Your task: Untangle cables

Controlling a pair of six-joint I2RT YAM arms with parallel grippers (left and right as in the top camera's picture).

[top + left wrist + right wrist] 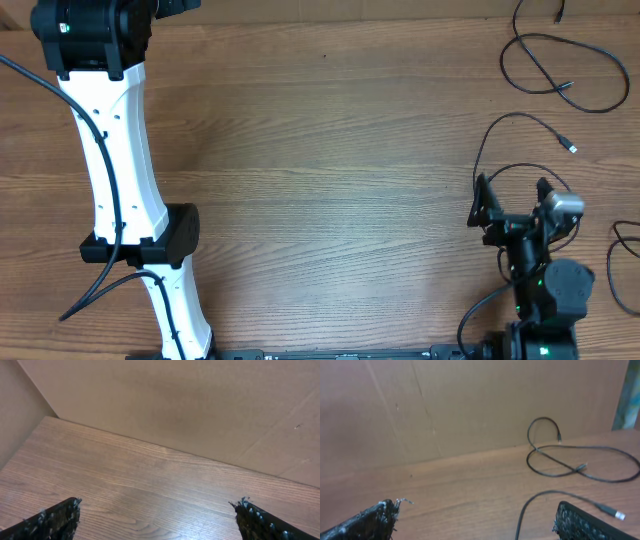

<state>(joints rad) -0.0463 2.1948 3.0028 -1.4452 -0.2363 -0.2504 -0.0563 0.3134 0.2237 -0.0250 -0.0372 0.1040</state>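
The right gripper (475,527) stood with its fingers spread wide and nothing between the pads. The left gripper (157,522) was just as wide, over bare table (150,475) with no cord near it.

Seen from the right wrist, the nearer cable (545,494) rose from between the open fingers and arched over to a pale-tipped plug (616,514). From overhead that plug sat at 1 o'clock of the gripper. Whether the cord touched a finger could not be told.

Farther out, toward 1 o'clock, the looped cable (580,462) lay flat near the cardboard wall (470,405) and crossed itself at least once. A third cable (625,262) showed only as a curl at the frame edge, at 4 o'clock. The three cords lay well apart.

These cords would probably handle as light and limp. They would sag and trail once lifted, and the smooth jacket could slide through the pads. The plugs looked like the only stiff parts. A good hold would likely be on a plain run just behind a plug, away from the crossing, so that a pull opens the loop and does not tighten it.
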